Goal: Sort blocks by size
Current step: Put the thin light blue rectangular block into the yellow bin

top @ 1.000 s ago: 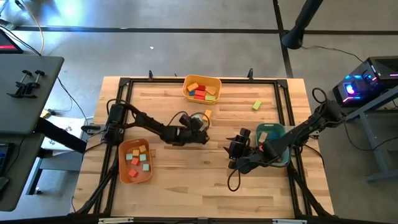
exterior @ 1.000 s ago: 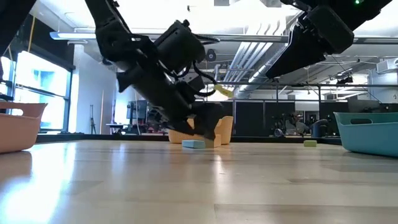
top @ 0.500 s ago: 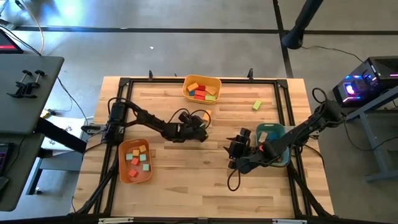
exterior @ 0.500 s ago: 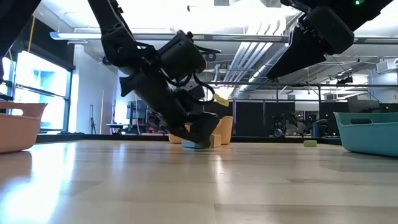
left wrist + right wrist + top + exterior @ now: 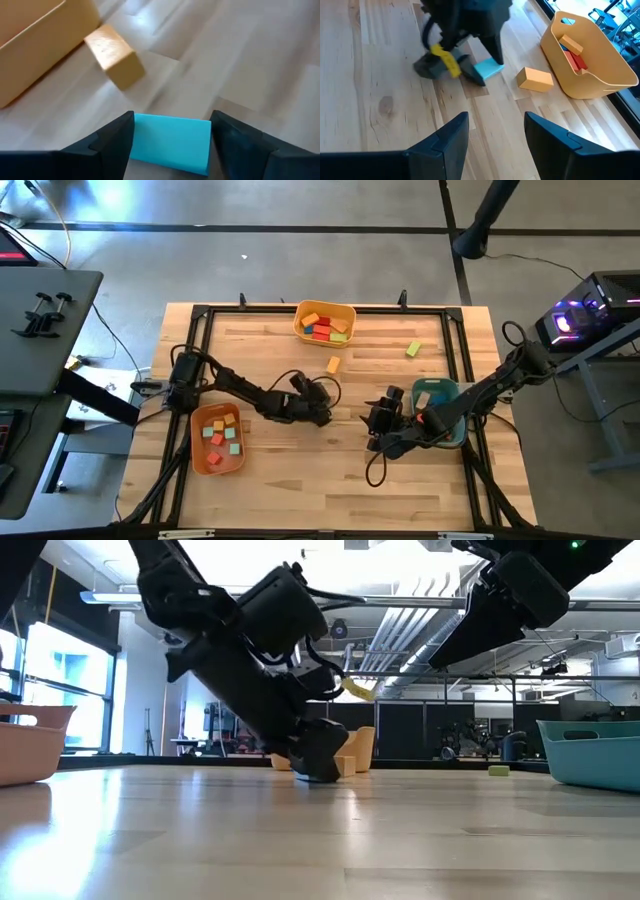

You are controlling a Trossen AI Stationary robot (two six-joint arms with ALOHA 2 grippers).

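Left gripper [image 5: 170, 145] low at table centre, fingers straddling blue block [image 5: 170, 141], one each side; whether pads touch, cannot tell. Block flat on table [image 5: 300, 470]. Orange block [image 5: 333, 365] just beyond, near yellow bin [image 5: 349, 313]. Green block [image 5: 413, 349] far right.

Blue block likely light, rigid wood, smooth sides; may slip or twist. Best grip: across short sides, mid-length.

Right gripper [image 5: 495, 135] waits right of centre by teal bin [image 5: 450, 392], part open, empty.

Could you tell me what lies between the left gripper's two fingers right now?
A blue block lies on the table between the left gripper's fingers, seen in the left wrist view. The right wrist view shows it there too.
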